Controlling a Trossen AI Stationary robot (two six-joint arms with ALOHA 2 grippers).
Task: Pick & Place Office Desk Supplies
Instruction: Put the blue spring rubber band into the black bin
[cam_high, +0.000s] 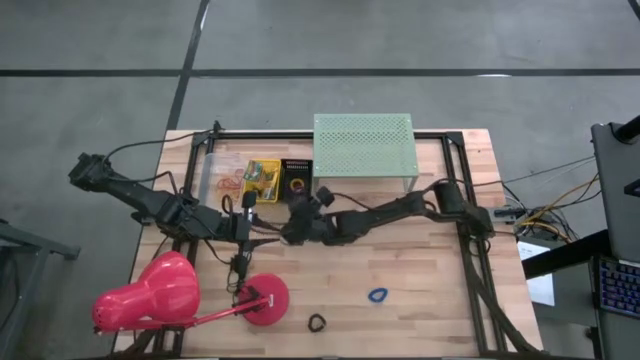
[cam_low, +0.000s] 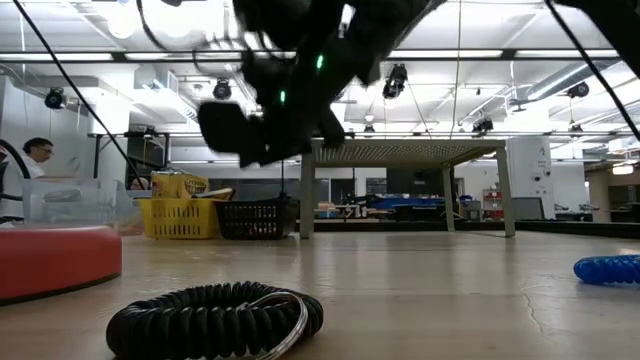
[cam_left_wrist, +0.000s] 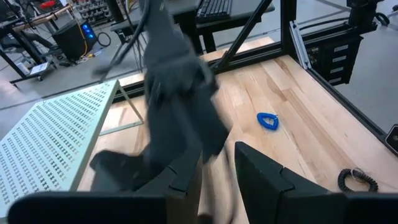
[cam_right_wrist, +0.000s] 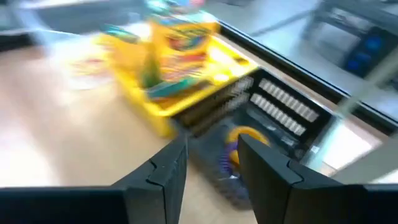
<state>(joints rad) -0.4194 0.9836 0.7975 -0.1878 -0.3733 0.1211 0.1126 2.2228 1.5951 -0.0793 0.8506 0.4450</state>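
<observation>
Lamp: the pink desk lamp (cam_high: 150, 295) lies at the table's left front corner, its round base (cam_high: 265, 299) beside it; you leave it alone.

Clear tray: the clear bin (cam_high: 222, 178) at the left rear holds thin tan rubber bands (cam_high: 228, 184).

Left gripper: your left gripper (cam_high: 243, 233) hangs over the boards left of centre, fingers (cam_left_wrist: 186, 180) a narrow gap apart with nothing between them.

Yellow basket: the yellow basket (cam_right_wrist: 180, 87) stands next to the clear bin, with the crayon box (cam_right_wrist: 177, 37) upright inside.

Black basket: the black basket (cam_right_wrist: 273, 118) touches the yellow one; an orange ring loop (cam_right_wrist: 249, 137) and a purple ring loop (cam_right_wrist: 227, 155) lie inside.

Right gripper: your right gripper (cam_right_wrist: 211, 162) sits just over the black basket's near edge, fingers moderately parted and holding nothing that shows.

Step in hand: this looks like the release of a loop into the black basket. Lift straight up so a finger doesn't snag the rim, and mind the left arm close alongside.

Shelf: the mint-green shelf (cam_high: 363, 147) stands at the rear, right of the baskets.

Still loose: the black ring loop (cam_high: 317, 322) lies at the front edge; the blue ring loop (cam_high: 377, 295) lies right of it, well apart from the baskets.

Writing: the crayon box carries print, but it's too blurred to read.
</observation>
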